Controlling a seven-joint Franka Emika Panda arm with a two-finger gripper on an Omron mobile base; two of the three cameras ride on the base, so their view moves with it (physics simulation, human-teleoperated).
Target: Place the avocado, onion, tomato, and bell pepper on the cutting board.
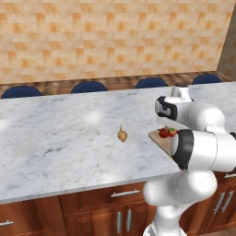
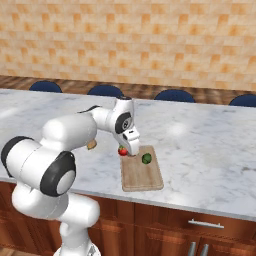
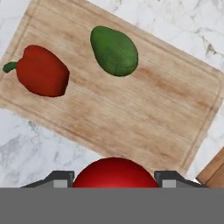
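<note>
Marble counter (image 1: 55, 138) carrying cutting board (image 3: 144, 109) at front edge. Gripper (image 3: 113, 181) above board, closed on tomato (image 3: 114, 173). Bell pepper (image 3: 43, 71) and avocado (image 3: 114, 51) lying on board, slightly apart. Onion (image 1: 122, 134) alone on counter, well left of board.

White marble counter (image 1: 55, 138), four blue stools (image 1: 88, 86) behind it, wooden cabinets (image 1: 92, 212) below, orange tiled wall (image 1: 115, 37)
</note>
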